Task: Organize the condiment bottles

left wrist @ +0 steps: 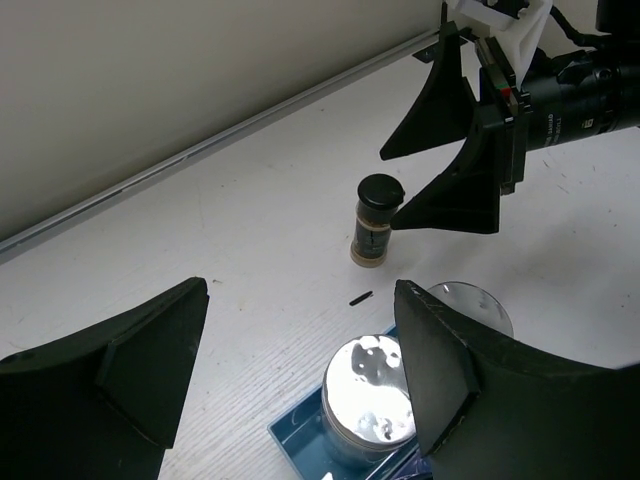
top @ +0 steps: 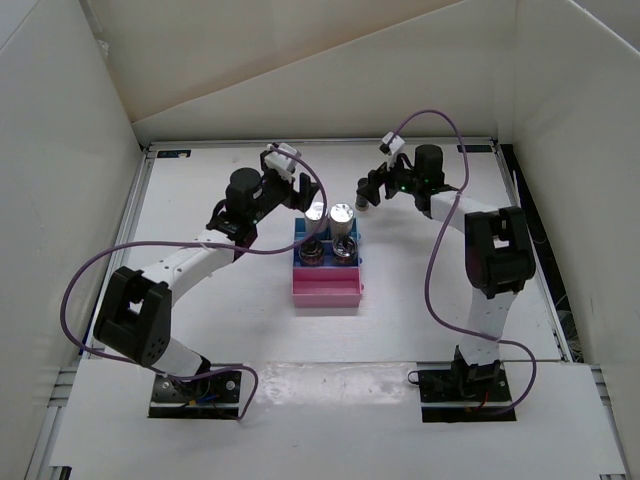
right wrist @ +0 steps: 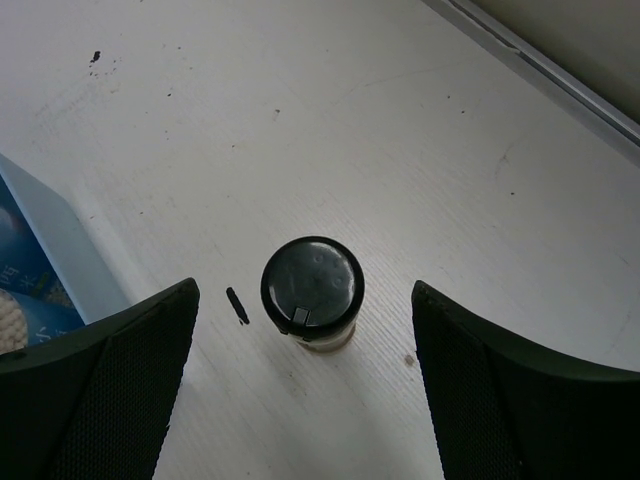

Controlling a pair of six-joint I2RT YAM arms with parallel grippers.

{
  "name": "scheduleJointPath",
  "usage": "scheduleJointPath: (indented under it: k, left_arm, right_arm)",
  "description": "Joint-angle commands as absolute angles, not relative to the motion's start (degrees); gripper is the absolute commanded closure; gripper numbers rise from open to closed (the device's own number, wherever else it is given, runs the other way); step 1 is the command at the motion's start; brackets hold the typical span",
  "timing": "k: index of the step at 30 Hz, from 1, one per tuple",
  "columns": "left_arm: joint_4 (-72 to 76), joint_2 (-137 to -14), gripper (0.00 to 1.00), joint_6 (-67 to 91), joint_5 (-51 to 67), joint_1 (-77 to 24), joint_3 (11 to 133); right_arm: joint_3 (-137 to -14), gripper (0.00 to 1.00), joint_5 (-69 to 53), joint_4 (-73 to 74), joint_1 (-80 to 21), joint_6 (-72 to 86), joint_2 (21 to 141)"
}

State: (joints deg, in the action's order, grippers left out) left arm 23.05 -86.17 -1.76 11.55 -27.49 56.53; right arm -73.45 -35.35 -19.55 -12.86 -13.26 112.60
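Two white shakers with silver lids [top: 316, 213] [top: 342, 213] stand on the back step of the rack [top: 325, 290]. Two short clear jars [top: 311, 252] [top: 343, 250] sit on the step in front of them. The slim dark bottle [top: 362, 205] stands upright on the table just right of the rack. It also shows in the left wrist view [left wrist: 375, 222] and in the right wrist view [right wrist: 312, 286]. My right gripper [right wrist: 300, 390] is open above the bottle, which lies between its fingers. My left gripper [left wrist: 300, 385] is open and empty above one silver lid [left wrist: 375, 385].
The blue edge of the rack [right wrist: 60, 245] lies left of the dark bottle. A small black speck [right wrist: 237, 305] lies on the table between them. White walls enclose the table on three sides. A purple cable runs along each arm.
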Motion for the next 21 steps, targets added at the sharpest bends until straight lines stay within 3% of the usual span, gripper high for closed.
scheduleJointPath:
  k: [1,9,13,16,17,19,20,21]
  left_arm:
    - [24.1,-86.2,0.15,-1.2,12.6,-27.2,57.2]
    - [24.6,-86.9,0.15,-1.3,12.4,-27.0,57.3]
    - [24.8,-87.1,0.15,-1.3,12.2,-26.5,57.0]
    - [25.1,-87.2,0.15,-1.2,12.2,-26.5,56.7]
    - [25.2,-87.1,0.15,-1.1,12.2,-26.5,56.5]
    - [25.4,-87.0,0.15,-1.1,12.2,-26.3,56.6]
    - [25.3,-86.8,0.15,-1.1,12.3,-26.3,56.4]
    - [25.4,-86.7,0.15,-1.0,12.2,-26.4,56.3]
  right_arm:
    - [-76.5,0.12,-37.2,-22.6,-12.9,-12.2,113.8]
    - [-78.7,0.13,-37.6,-21.7,-13.8,-13.0,117.4]
    - [-80.3,0.19,-37.4,-20.9,-14.1,-13.5,119.1]
    - [-79.4,0.40,-36.5,-22.0,-14.8,-13.9,119.4]
    - [-78.8,0.63,-36.3,-22.2,-15.0,-13.9,119.4]
    - [-78.5,0.82,-36.2,-22.3,-15.0,-13.4,119.3]
    - [-77.6,0.99,-36.1,-22.6,-15.0,-13.4,119.1]
    - [-76.8,1.00,-35.7,-23.5,-15.4,-13.3,117.7]
